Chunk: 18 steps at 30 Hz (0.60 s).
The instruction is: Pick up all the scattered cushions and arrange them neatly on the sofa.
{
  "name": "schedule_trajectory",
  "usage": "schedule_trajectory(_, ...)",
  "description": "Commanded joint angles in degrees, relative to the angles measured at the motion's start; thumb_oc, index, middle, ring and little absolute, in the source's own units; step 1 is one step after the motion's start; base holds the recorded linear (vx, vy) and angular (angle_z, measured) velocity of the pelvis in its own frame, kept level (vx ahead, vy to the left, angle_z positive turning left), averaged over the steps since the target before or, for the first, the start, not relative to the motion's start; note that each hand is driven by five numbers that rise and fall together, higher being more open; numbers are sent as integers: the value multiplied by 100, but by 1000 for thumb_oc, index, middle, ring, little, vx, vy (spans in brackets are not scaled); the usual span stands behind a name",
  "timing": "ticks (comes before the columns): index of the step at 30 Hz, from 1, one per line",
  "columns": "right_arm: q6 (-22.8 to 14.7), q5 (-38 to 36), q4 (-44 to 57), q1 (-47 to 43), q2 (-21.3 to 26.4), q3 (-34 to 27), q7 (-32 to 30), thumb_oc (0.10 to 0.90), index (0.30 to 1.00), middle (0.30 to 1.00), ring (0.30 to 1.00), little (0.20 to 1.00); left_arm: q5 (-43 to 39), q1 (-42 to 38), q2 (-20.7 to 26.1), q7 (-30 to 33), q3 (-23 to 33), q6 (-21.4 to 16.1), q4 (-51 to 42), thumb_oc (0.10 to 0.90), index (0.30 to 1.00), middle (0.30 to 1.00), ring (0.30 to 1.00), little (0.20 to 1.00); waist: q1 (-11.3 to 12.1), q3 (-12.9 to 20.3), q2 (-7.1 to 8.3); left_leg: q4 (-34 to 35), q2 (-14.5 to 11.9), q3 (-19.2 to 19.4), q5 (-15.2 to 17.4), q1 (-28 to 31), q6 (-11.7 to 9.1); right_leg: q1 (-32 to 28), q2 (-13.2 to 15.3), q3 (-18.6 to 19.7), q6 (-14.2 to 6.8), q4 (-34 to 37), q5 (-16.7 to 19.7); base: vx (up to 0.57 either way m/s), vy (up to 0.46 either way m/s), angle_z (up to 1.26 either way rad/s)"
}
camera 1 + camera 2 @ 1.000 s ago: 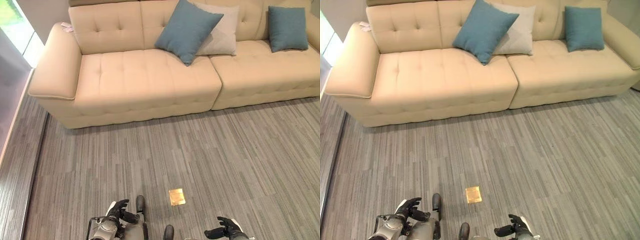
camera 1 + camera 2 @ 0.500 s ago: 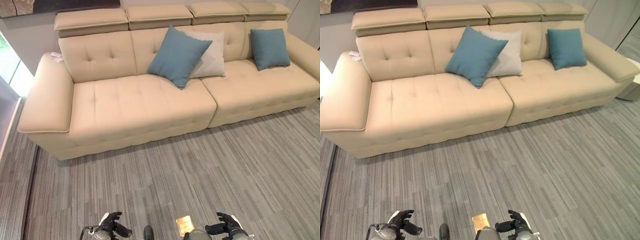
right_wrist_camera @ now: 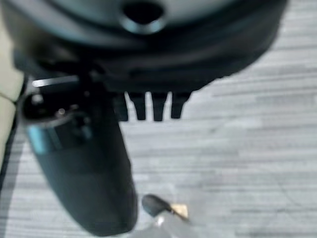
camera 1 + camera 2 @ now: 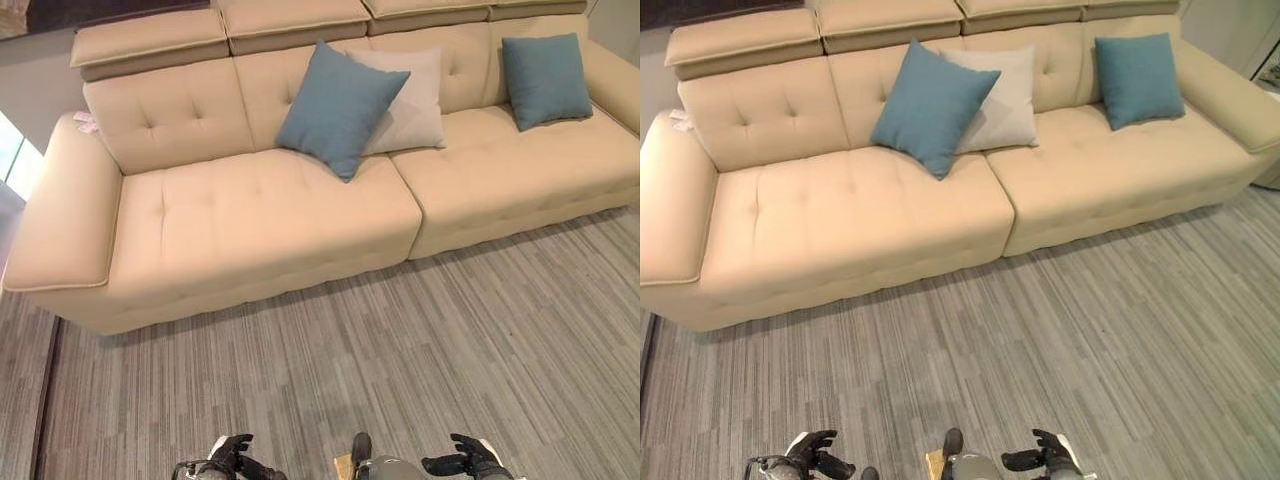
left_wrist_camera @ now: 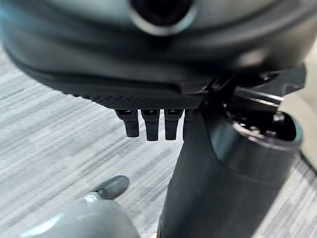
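Note:
A cream sofa (image 4: 250,215) spans the far side of the floor. Against its backrest leans a large teal cushion (image 4: 340,105), on one corner and overlapping a light grey cushion (image 4: 412,95) behind it. A smaller teal cushion (image 4: 546,78) stands upright on the right seat. My left hand (image 4: 232,455) and right hand (image 4: 470,458) hang low over the carpet, well short of the sofa. Both are open with relaxed fingers (image 5: 148,124) and hold nothing. The right hand's thumb (image 3: 84,163) sticks out over bare carpet.
Grey striped carpet (image 4: 420,340) lies between me and the sofa. A small brass floor plate (image 3: 179,210) sits near my feet. A small pale item (image 4: 87,122) rests where the left armrest meets the backrest. A bright window strip (image 4: 10,160) is at far left.
The whole picture has shifted, so the camera moved; the sofa now sits larger and its headrests show. The cushions keep their places on the sofa. Both hands stay low and empty.

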State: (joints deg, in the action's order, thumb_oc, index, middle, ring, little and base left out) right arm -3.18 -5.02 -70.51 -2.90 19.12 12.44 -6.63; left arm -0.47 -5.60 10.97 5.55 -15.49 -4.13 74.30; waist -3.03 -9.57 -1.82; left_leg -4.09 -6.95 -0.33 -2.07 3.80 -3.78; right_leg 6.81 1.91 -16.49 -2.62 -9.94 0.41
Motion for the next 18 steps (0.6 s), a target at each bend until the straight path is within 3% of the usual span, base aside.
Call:
schedule_trajectory(1,-187,-164,11,-87,-67,46,-104,800,900,900,900,900,-89,-106,234,51,54,-104,1,800,900,900,900,900,26,-18,291,-1620,404,290,461,-310,-71,-154,121,340,0,973,-50,142,-233,38)
schedule_trajectory(3,-188,-213,17,-122,-43,44,-120,800,900,900,900,900,-210,-158,261,57,59,-118,-107,800,900,900,900,900,70,-123,429,-2505,316,405,84,-736,-82,-365,122,321,128,1088,-121,145,-234,18)
schedule_trajectory(7,-128,-244,-64,-138,-18,60,-122,800,900,900,900,900,-322,-190,272,91,58,-104,-201,800,900,900,900,900,142,-185,529,-2839,165,738,140,-1263,-12,-630,127,302,204,1203,-256,179,-147,-32)
schedule_trajectory(8,-121,-259,-71,-120,-2,54,-130,800,900,900,900,900,-313,-195,265,97,36,-107,-218,800,900,900,900,900,184,-215,527,-2711,149,826,257,-1433,16,-754,102,305,194,1237,-308,264,-37,-8)
schedule_trajectory(10,-129,-251,-103,-60,16,56,-159,800,900,900,900,900,-253,-169,239,102,0,-90,-198,800,900,900,900,900,264,-194,510,-1681,254,973,430,-1659,112,-975,52,308,101,1308,-458,319,-34,10)
schedule_trajectory(11,-129,-251,-103,-59,16,57,-159,800,900,900,900,900,-252,-168,239,102,0,-90,-199,800,900,900,900,900,265,-197,513,-1672,258,975,428,-1649,113,-981,56,308,99,1309,-459,298,-1,24)
schedule_trajectory(12,-130,-225,-118,-26,7,78,-168,800,900,900,900,900,-222,-126,230,107,-6,-88,-175,800,900,900,900,900,344,-175,430,-878,395,914,128,-1798,121,-1145,-85,376,74,1348,-564,205,4,16)
schedule_trajectory(13,-130,-225,-118,-27,7,77,-168,800,900,900,900,900,-222,-128,230,107,-6,-88,-175,800,900,900,900,900,340,-162,434,-847,403,912,101,-1802,122,-1128,-81,372,73,1347,-558,431,6,13)
schedule_trajectory(14,-139,-200,-129,-28,-1,89,-194,800,900,900,900,900,-212,-94,220,135,-3,-102,-146,800,900,900,900,900,420,-156,343,-272,487,830,-224,-1956,65,-1305,-239,497,49,1377,-670,229,2,1)
schedule_trajectory(18,-110,-154,-146,-12,-25,106,-213,800,900,900,900,900,-231,-37,226,151,59,-85,-78,800,900,900,900,900,522,-141,305,78,495,941,-390,-2101,49,-1561,-339,684,49,1332,-886,360,35,-22)
